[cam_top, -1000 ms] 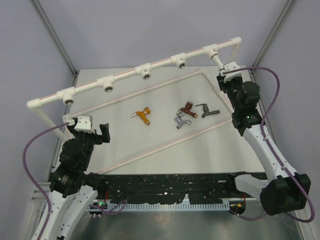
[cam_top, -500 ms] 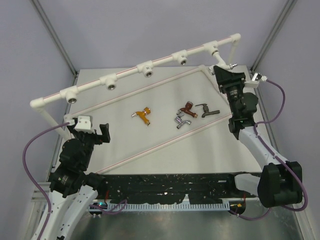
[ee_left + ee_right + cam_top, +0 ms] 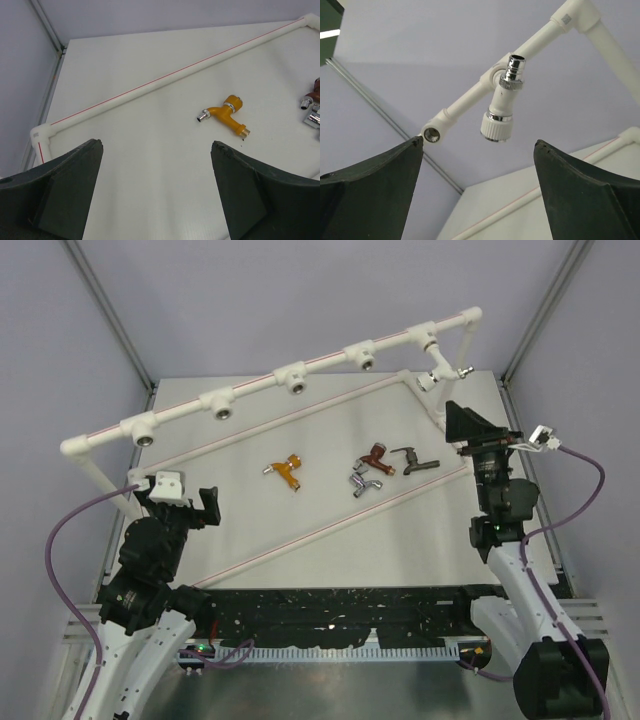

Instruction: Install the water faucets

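White faucet (image 3: 501, 107) sits in the end socket of the pipe frame (image 3: 255, 389). Right gripper (image 3: 477, 143) near it, not touching, jaws wide apart, empty. Left gripper (image 3: 156, 144) likewise spread. On the table (image 3: 420, 530): orange faucet (image 3: 289, 471), copper faucet (image 3: 374, 456), chrome faucet (image 3: 363, 483), dark faucet (image 3: 414, 461).

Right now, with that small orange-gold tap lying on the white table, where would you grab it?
The orange-gold tap lies flat on the white table, nothing touching it. Probably best: come straight down, jaws across its thick middle, leaving the chrome end free.
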Robot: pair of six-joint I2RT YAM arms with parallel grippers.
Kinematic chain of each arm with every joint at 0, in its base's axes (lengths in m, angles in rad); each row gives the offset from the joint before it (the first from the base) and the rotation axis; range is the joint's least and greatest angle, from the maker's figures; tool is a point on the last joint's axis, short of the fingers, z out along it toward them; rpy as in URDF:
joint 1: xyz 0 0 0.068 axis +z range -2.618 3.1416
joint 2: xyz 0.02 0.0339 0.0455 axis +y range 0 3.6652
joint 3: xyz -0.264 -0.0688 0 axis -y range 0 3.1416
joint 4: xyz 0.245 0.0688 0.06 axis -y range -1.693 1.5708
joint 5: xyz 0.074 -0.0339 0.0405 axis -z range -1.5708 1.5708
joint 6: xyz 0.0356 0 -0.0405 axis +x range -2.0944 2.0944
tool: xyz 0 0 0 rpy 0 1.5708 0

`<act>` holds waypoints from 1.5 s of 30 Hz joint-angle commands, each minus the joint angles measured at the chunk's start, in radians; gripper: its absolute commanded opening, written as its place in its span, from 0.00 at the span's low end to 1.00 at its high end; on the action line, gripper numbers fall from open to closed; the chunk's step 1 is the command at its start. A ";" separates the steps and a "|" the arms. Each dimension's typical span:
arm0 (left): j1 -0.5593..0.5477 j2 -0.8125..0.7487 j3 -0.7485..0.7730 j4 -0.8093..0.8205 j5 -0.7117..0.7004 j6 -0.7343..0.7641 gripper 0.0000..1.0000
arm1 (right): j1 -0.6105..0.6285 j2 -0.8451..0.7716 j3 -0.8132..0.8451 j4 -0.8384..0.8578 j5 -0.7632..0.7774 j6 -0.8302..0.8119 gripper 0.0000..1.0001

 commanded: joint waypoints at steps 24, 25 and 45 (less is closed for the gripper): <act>-0.003 0.040 -0.001 0.051 -0.007 0.005 0.94 | -0.003 -0.606 -0.378 -0.478 -0.098 -0.263 0.96; -0.003 0.042 0.000 0.051 -0.005 0.006 0.93 | -0.003 -0.612 -0.352 -0.497 -0.077 -0.294 0.95; -0.008 0.008 0.000 0.055 0.022 -0.002 0.94 | 0.123 -0.091 0.545 -1.014 0.085 -1.907 0.95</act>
